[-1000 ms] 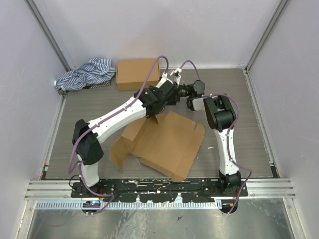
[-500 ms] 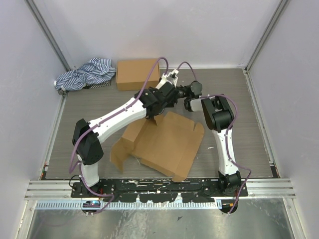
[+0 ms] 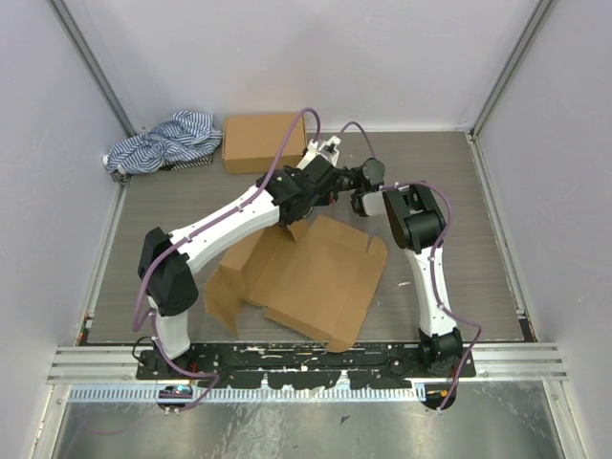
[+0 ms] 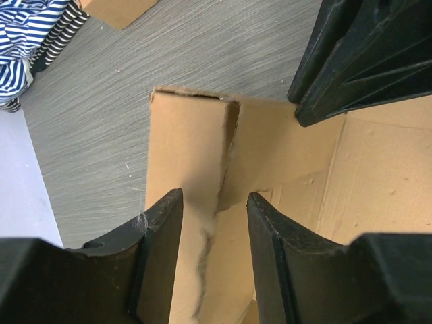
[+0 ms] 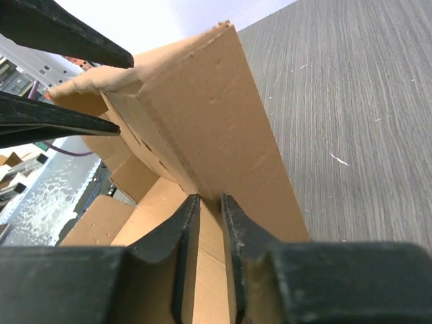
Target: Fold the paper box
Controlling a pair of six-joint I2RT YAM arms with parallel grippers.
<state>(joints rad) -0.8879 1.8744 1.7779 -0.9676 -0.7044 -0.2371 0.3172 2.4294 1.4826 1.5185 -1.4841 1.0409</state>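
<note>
Paper box gripped at its far edge, just on the near side of the closed carton.

My right pincer pinched a raised wall of the paper box between fingers drawn nearly together. My left pincer stood spread astride a creased flap close by; whether its fingers touched the cardboard I could not tell. The paper box lay opened out and mostly flat on the table, nearer than the closed carton and a little to its right, with one side panel lifted. A striped cloth lay bunched just left of the carton.
</note>
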